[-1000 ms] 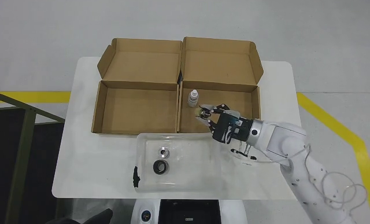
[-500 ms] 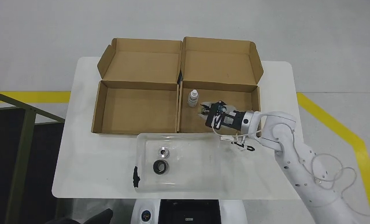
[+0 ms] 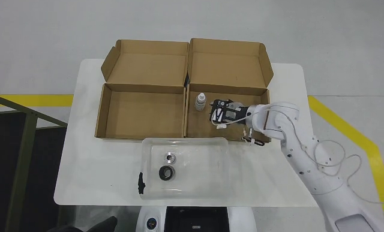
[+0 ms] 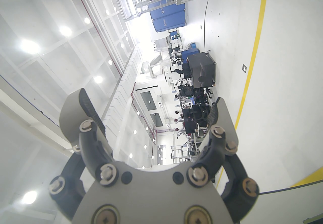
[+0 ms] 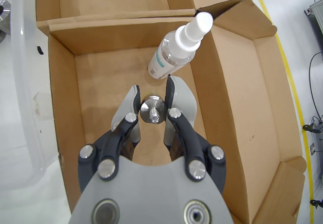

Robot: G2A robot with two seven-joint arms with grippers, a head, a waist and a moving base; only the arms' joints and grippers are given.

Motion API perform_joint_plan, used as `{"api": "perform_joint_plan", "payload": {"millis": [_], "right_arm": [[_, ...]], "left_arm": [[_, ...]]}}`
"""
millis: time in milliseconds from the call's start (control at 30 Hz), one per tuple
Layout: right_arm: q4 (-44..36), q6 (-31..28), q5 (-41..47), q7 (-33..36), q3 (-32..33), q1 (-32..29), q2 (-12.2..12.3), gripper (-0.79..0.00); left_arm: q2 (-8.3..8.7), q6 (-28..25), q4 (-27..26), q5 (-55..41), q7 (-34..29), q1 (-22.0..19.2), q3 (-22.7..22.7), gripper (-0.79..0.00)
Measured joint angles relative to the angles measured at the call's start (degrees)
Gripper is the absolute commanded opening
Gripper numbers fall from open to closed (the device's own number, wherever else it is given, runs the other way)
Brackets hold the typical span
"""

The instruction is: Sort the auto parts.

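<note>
The right claw [image 5: 153, 88] is seen over the floor of the right cardboard box [image 5: 106, 78], and it is closed on a round metal part [image 5: 153, 108] with a short stud at its centre. The part is pinched on both sides by the ribbed pads. Whether it rests on the box floor cannot be told. A clear spray bottle [image 5: 174, 58] with a white cap is stood upright in the same box, just beside the claw's tip, close to the wall shared with the left cardboard box [image 3: 141, 115].

In the top view the right claw [image 3: 214, 115] is found over the near left part of the right cardboard box [image 3: 255, 121], with the spray bottle [image 3: 201, 101] just to the left of it. Both boxes are laid side by side on the white worktop [image 3: 90, 160] with their lids folded back.

A clear plastic tub [image 3: 204, 172] is placed in front of the boxes. A small silver part [image 3: 170, 157] and a dark ring [image 3: 166, 172] are kept in its left half, close together.

The left claw [image 4: 150, 97] is held with its fingers spread wide and nothing between them, and it is pointed out across the hall.
</note>
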Motion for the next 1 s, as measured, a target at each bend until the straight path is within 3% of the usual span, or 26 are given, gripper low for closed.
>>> {"api": "perform_joint_plan", "payload": {"millis": [167,333,667,1000], "right_arm": [[4.13,-0.06,0.89,0.92,-2.37,2.72,-0.82,-0.785],[7.51,0.54,0.11,2.48,-4.91,5.23,-1.67,-0.736],[11.20,1.49,0.23,3.28,-7.43,7.84,-2.82,-0.502],[9.26,1.22,0.78,2.43,-6.12,7.32,-2.62,-0.443]], "left_arm": [[0.00,0.00,0.00,0.00,0.00,0.00,0.00,0.000],[0.00,0.00,0.00,0.00,0.00,0.00,0.00,0.000],[0.00,0.00,0.00,0.00,0.00,0.00,0.00,0.000],[0.00,0.00,0.00,0.00,0.00,0.00,0.00,0.000]]}}
